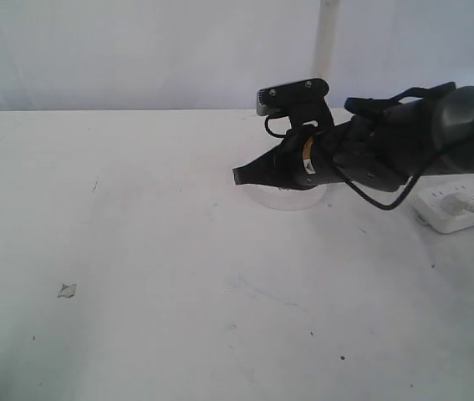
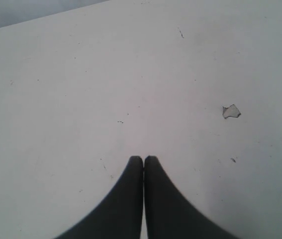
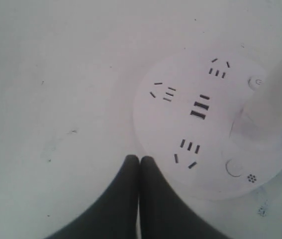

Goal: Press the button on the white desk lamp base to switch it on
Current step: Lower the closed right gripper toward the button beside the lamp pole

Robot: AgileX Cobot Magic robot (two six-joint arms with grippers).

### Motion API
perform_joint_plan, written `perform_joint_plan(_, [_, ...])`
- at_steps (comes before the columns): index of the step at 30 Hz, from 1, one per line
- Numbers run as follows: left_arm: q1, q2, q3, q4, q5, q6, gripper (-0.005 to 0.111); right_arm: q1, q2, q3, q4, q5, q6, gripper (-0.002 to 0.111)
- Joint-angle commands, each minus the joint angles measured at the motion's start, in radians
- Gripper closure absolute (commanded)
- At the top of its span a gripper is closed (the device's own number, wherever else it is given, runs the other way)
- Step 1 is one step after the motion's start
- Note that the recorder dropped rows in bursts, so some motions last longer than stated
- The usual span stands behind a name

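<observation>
Right gripper [image 3: 140, 159]: the two dark fingers are pressed tip to tip with nothing between them. In the exterior view its long axis slants down toward the left, over the white desk lamp base [image 3: 220, 127]. In the right wrist view the tips sit just outside the base's rim; contact cannot be judged.

The base is a round disc lying flat on the table [image 1: 178, 317], top face up, with dark socket slots [image 3: 199, 105] across it. The button [image 3: 234, 168], a faint circle flush with the top, lies near the rim by the foot of the stem [image 1: 327, 42], apart from the fingertips. The stem's long axis stands upright.

A power strip [image 1: 462, 205] lies near the base.

Left gripper [image 2: 143, 159]: fingers likewise clenched empty over bare table, near a small chip [image 2: 231, 111].
</observation>
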Motion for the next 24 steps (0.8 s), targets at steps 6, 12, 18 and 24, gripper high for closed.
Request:
perform_joint_plan(6, [0.001, -0.004, 0.003, 0.000, 0.001, -0.001, 0.107, -0.003, 0.083, -0.114, -0.025, 0.166, -0.008, 0.108])
perform_joint_plan(12, [0.001, -0.004, 0.003, 0.000, 0.001, -0.001, 0.107, -0.003, 0.107, -0.173, -0.045, 0.247, -0.008, 0.108])
perform_joint_plan(18, [0.001, -0.004, 0.003, 0.000, 0.001, -0.001, 0.107, -0.003, 0.177, -0.228, -0.045, 0.381, -0.008, 0.108])
perform_joint_plan(24, [0.001, -0.004, 0.003, 0.000, 0.001, -0.001, 0.107, -0.036, 0.215, -0.240, -0.009, 0.363, 0.007, 0.108])
